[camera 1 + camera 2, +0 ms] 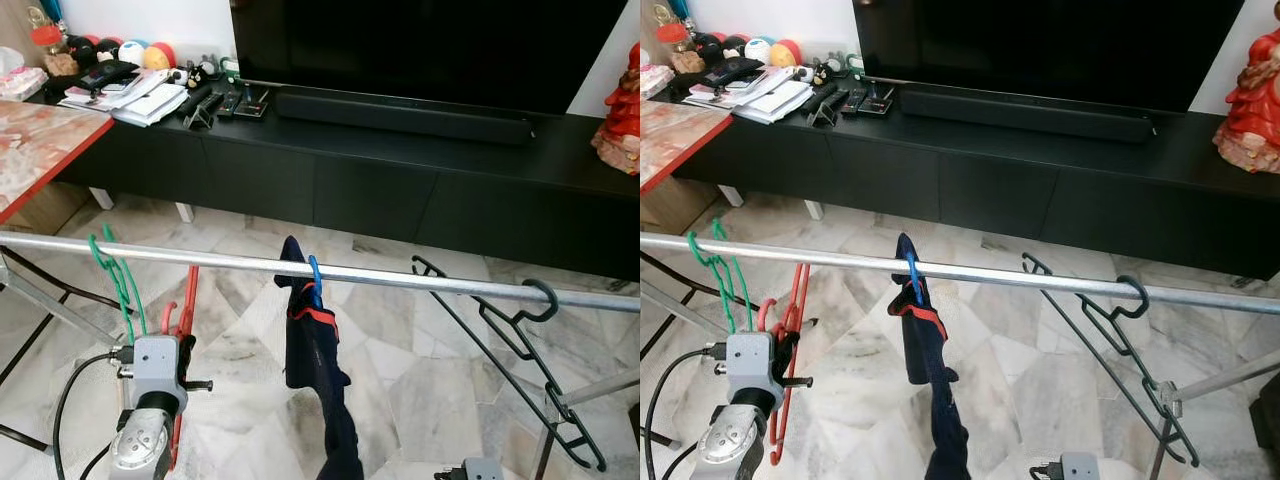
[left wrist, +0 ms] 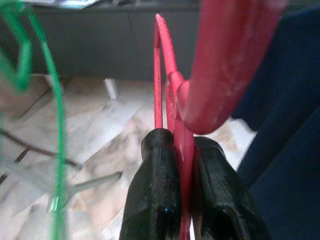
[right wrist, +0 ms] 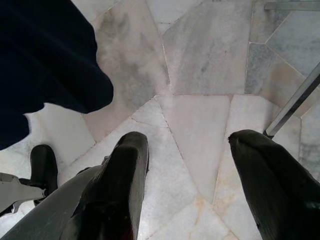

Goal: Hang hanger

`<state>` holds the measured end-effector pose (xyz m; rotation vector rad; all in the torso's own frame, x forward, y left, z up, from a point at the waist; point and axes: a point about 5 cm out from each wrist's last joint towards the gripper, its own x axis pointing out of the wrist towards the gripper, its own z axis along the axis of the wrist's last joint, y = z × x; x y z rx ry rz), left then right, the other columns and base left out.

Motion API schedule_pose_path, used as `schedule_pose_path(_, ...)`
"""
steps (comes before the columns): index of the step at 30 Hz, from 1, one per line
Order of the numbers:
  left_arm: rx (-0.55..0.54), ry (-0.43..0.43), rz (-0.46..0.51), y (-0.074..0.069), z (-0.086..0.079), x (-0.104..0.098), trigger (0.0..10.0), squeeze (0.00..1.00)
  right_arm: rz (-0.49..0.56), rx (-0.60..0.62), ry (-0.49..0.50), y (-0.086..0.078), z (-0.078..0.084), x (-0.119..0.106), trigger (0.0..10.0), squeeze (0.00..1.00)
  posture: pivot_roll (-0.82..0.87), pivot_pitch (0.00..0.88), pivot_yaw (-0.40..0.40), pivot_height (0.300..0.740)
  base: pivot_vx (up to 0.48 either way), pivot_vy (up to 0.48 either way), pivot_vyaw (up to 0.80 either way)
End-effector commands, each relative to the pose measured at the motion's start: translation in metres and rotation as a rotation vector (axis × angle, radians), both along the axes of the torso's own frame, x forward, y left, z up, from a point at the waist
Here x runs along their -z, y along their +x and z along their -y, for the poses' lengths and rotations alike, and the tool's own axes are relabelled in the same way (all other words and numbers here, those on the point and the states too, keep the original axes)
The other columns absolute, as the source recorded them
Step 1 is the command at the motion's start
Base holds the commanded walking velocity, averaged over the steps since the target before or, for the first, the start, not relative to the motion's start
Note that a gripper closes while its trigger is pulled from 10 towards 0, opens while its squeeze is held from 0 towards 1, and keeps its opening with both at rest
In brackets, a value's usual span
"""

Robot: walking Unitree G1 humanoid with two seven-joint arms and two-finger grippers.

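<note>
Left end effector (image 1: 186, 345) grips the red hanger (image 1: 187, 305) just below the rail (image 1: 420, 281), its hook not yet over; next, I judge, lift and hook it between the green hanger (image 1: 118, 275) and the blue one; four hangers in all; right end effector (image 3: 190, 175) hangs open, idle

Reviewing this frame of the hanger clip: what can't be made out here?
- Red hanger: the left gripper, shut on it, and its wrist cover the hanger's lower part in the eye views.
- Dark garment: lower end cut off by the bottom edge, eye views.
- Right gripper: open above the floor; arm cut off, eye views.
</note>
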<state>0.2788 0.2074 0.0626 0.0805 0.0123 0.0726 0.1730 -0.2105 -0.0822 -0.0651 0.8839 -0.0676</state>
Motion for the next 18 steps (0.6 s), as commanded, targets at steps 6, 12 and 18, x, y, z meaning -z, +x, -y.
schedule_pose_path(6,0.182,0.016,0.085,0.011,0.035,-0.020,10.0,0.00,-0.024,-0.022,-0.018,-0.005,0.002,0.002,10.0,0.00,-0.02,0.167,-0.018,0.740,0.000,0.000,0.00)
schedule_pose_path(12,0.125,-0.005,0.137,0.014,0.029,-0.031,10.0,0.00,-0.022,-0.045,-0.025,-0.005,0.002,0.002,10.0,0.00,-0.02,0.167,-0.020,0.740,0.000,0.000,0.00)
schedule_pose_path(18,0.097,0.008,0.162,0.014,0.017,-0.036,10.0,0.00,-0.023,-0.052,-0.025,-0.004,0.003,0.001,10.0,0.00,-0.01,0.168,-0.023,0.740,0.000,0.000,0.00)
